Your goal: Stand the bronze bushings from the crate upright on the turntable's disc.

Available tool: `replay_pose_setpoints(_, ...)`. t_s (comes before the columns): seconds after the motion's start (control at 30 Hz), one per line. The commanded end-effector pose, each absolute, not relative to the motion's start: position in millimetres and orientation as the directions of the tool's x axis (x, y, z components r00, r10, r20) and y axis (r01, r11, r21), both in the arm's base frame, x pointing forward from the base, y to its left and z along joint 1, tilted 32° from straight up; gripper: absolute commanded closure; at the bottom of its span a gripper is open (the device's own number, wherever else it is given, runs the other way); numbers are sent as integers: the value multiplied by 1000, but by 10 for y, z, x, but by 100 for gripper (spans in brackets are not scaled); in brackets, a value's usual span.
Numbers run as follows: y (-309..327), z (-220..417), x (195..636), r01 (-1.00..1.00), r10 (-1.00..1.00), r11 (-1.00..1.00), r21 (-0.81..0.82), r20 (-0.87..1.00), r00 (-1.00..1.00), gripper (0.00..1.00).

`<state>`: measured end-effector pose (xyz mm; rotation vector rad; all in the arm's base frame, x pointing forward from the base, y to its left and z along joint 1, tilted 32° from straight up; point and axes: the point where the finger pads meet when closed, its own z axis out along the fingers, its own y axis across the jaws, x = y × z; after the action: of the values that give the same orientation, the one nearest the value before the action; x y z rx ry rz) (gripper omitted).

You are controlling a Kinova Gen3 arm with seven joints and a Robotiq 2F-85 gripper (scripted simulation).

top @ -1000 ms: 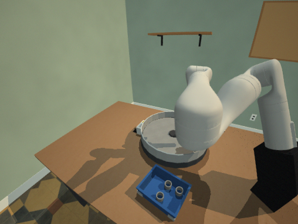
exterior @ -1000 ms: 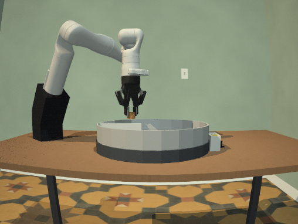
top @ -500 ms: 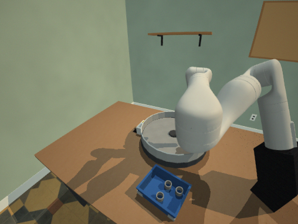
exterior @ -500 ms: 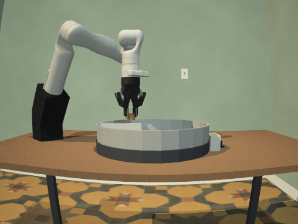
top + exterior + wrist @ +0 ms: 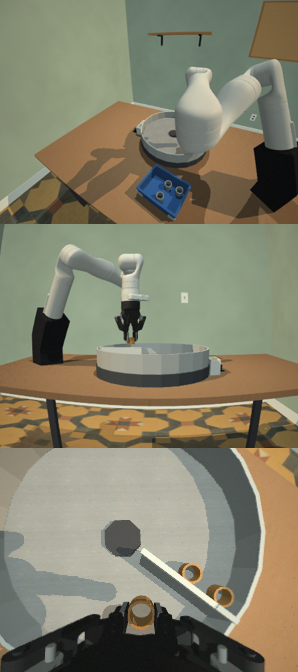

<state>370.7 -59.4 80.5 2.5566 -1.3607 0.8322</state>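
My gripper (image 5: 141, 610) is shut on a bronze bushing (image 5: 140, 613), held upright with an open end down. In the exterior view the gripper (image 5: 131, 336) holds the bushing (image 5: 131, 340) just above the turntable's rim, over the disc (image 5: 100, 538). The dark hub (image 5: 122, 537) sits at the disc's centre, apart from the held bushing. Two more bronze bushings (image 5: 190, 572) (image 5: 220, 595) stand upright on the disc, beside a white radial vane (image 5: 185, 589). The blue crate (image 5: 163, 191) holds three steel bushings (image 5: 168, 185) (image 5: 179, 190) (image 5: 159, 196). The arm hides the gripper in the top view.
The turntable (image 5: 152, 364) has a raised grey wall around the disc. A small white box (image 5: 214, 365) is fixed to its side. The black arm base (image 5: 48, 336) stands at the table's edge. The crate lies in front of the turntable.
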Motion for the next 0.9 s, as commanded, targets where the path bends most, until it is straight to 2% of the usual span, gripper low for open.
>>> replay_pose_setpoints(0.0, -600, 808, 3728, -800, -730, -582, -146, 526, 436, 100)
replay_pose_setpoints(0.87, -607, 782, 3705, -797, -726, -588, -141, 527, 442, 100)
